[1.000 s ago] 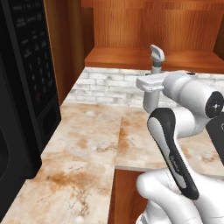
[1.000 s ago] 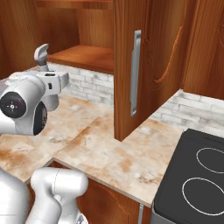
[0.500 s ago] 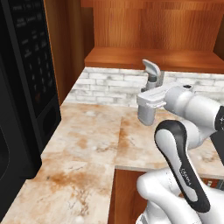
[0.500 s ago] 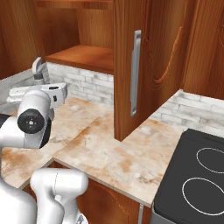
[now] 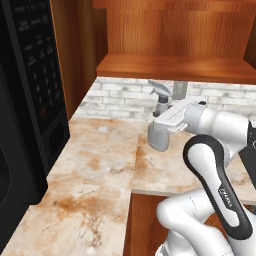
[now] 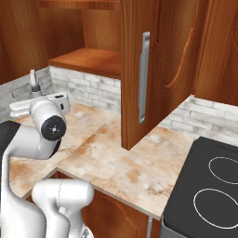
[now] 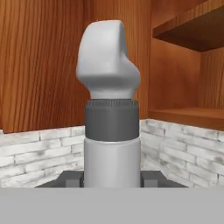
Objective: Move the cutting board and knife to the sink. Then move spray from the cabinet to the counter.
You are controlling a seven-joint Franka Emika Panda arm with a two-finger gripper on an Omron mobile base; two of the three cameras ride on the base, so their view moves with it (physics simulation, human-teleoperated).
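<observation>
Here, the white robot arm's two-finger gripper (image 7: 112, 179) pinches the small light grey spray bottle (image 5: 159, 120) by its body, one dark fingertip (image 7: 70, 178) on each side, holding it upright with its trigger head on top. The bottle's wider base sits low over the beige marble-look stone counter (image 5: 100, 165) with rusty blotches; whether it touches the stone cannot be told. It stands in front of the pale brick backsplash (image 5: 117, 97), below the plain wooden shelf (image 5: 175, 67) of the reddish-brown upper wall cabinet (image 6: 88, 28). In the right base view the bottle's head (image 6: 33, 79) pokes up behind the arm's white wrist. A black microwave (image 5: 25, 100) stands tall at the counter's left end. To the right, the cabinet's open door (image 6: 153, 69) with a grey bar handle (image 6: 144, 76) hangs over the worktop, and a black stovetop (image 6: 209, 190) lies beyond it.
</observation>
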